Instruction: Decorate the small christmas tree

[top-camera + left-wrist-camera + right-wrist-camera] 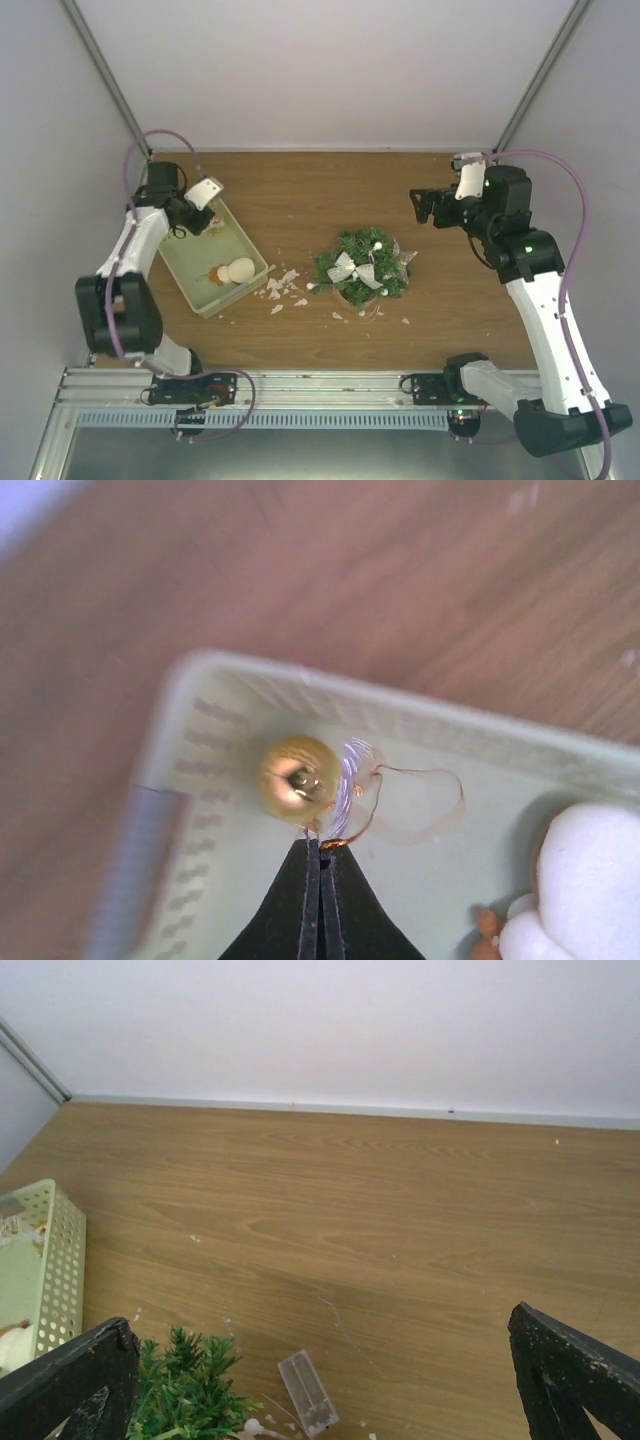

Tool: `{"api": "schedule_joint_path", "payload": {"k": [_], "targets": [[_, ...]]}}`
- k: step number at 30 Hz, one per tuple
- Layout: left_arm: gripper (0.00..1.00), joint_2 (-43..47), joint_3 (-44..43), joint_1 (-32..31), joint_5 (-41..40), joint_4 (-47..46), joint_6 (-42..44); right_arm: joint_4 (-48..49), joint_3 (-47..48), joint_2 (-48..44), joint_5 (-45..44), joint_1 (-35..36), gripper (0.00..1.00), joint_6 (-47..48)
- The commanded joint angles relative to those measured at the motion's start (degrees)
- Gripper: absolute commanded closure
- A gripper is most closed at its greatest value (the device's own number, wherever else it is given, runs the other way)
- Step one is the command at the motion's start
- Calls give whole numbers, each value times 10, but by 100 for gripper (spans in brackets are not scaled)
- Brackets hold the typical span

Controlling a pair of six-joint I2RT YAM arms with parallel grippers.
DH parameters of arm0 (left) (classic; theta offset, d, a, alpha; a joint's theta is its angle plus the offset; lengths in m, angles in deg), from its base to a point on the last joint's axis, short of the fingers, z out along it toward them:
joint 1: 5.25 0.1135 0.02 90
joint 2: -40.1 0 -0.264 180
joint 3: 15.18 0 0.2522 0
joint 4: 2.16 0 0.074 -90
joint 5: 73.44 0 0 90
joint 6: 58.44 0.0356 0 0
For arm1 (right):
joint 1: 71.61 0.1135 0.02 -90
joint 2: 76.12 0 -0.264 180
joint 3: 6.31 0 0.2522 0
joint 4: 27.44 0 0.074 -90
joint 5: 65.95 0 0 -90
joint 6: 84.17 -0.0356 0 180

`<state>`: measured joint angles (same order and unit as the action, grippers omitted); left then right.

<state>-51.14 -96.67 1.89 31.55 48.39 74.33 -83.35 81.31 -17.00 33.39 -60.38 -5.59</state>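
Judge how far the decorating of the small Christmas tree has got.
Done: the bushy dark green miniature tree carries a silver ribbon bow. In hand: the left claw is shut on the thin hanging loop of a shiny gold ball inside the pale green plastic tray. Left: hanging that ball, plus the white ornament beside it. The right claw hangs open.
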Motion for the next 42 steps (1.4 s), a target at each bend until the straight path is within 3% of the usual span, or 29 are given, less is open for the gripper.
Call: {"api": "schedule_joint_path", "payload": {"k": [1,10,18,22,27,36,42], "targets": [[100,111,-56,-6,53,43,-20,1,27,-16,14,-5,0,-3],[100,175,-143,-67,107,123,-59,11,45,-28,92,-5,1,1],[100,162,-244,-206,152,136,-145,3,52,-59,243,-3,7,17],[100,141,-299,-211,197,145,-174,-11,42,-81,305,-2,8,25],[100,127,-331,-238,239,117,-203,41,7,-96,394,6,10,-9],[100,65,-413,-376,268,150,-185,99,-14,-71,390,63,10,-18],[100,61,-460,-404,263,158,-191,79,-6,-58,350,74,8,29]]}}
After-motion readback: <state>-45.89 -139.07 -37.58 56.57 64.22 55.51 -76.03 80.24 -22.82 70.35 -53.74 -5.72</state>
